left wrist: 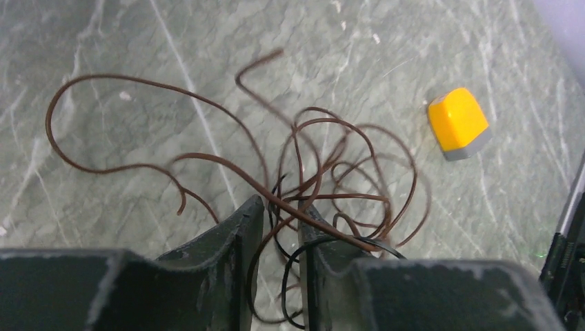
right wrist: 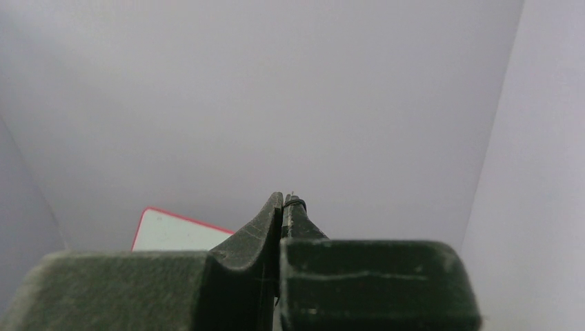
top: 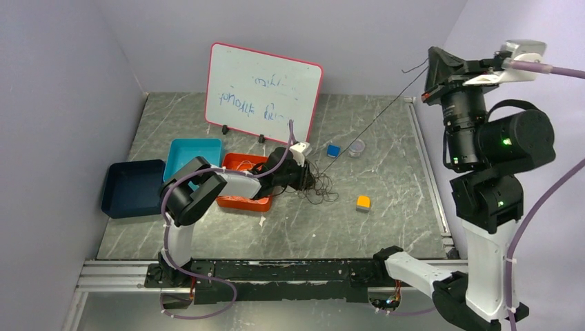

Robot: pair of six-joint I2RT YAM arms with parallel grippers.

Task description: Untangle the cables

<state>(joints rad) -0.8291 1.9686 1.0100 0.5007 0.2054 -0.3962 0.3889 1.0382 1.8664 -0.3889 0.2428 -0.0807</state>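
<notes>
So the table (top: pixel 386 227) is mostly just workspace here. The big thing going on is my right arm (top: pixel 483 138) reared way up over the right side, with the right gripper (right wrist: pixel 286 201) pressed together on the end of the black cable (top: pixel 376 116). That's why that strand runs as one straight taut line from up there down to the tangle (top: pixel 319 186), which sits mid-table just right of the orange tray (top: pixel 238 201). I'd guess the height is what drags it out of the knot. My left gripper (left wrist: pixel 281 205) is down low at the tangle, jaws a little apart and straddling a few brown and black strands (there's a visible gap, so I don't think it's actually clamping anything). I reckon it's parked there so the whole heap doesn't lift with the pull. The brown loops (left wrist: pixel 345 196) stand up loosely off the table, and the yellow cube (left wrist: pixel 459 123) sits off to one side, not touching them.
</notes>
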